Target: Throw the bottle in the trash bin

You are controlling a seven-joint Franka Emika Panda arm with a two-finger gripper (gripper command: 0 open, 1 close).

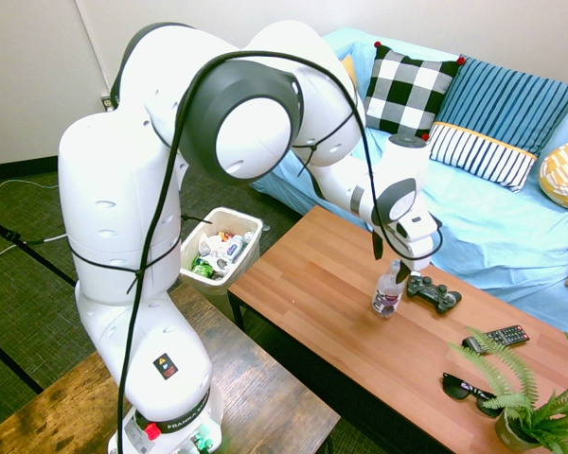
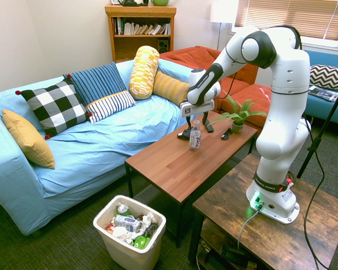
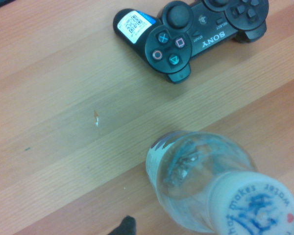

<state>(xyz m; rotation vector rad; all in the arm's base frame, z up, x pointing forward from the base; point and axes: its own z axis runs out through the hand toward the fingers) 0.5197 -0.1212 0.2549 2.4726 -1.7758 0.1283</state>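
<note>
Currently 2 fingers (image 1: 378, 247) wide open, gripping nothing, near 1 upright bottle (image 1: 388, 295); 1 controller (image 1: 436, 295), 1 remote (image 1: 506, 337), 1 trash bin (image 2: 125, 251).

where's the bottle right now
In the first exterior view, the clear plastic bottle with white cap stands upright on the wooden coffee table, just left of the black game controller.
</note>
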